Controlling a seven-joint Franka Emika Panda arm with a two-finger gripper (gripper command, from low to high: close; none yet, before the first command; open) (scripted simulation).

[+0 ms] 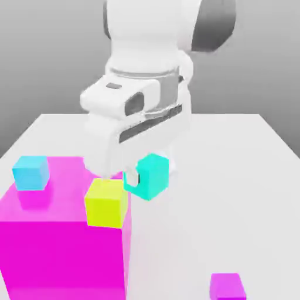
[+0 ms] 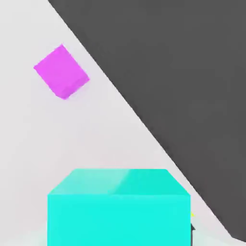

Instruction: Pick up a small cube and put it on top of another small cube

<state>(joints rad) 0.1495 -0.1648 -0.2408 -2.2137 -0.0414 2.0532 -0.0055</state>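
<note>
The small turquoise-green cube point(image 1: 153, 176) sits between the fingers of my gripper point(image 1: 149, 177), which is shut on it. It hangs just off the exterior view's right of a large magenta block point(image 1: 58, 252), about level with the block's top. In the hand view the held cube point(image 2: 117, 206) shows close up. A small yellow cube point(image 1: 106, 203) rests on the block's top, right beside the held cube. A sky-blue cube point(image 1: 30, 173) stands on the same top, further to the exterior view's left.
A small purple cube point(image 1: 227, 287) lies on the white table point(image 1: 234, 193) at the exterior view's lower right, and the purple cube point(image 2: 61, 72) shows in the hand view too. The table's edge point(image 2: 139, 120) runs diagonally there, with dark floor beyond.
</note>
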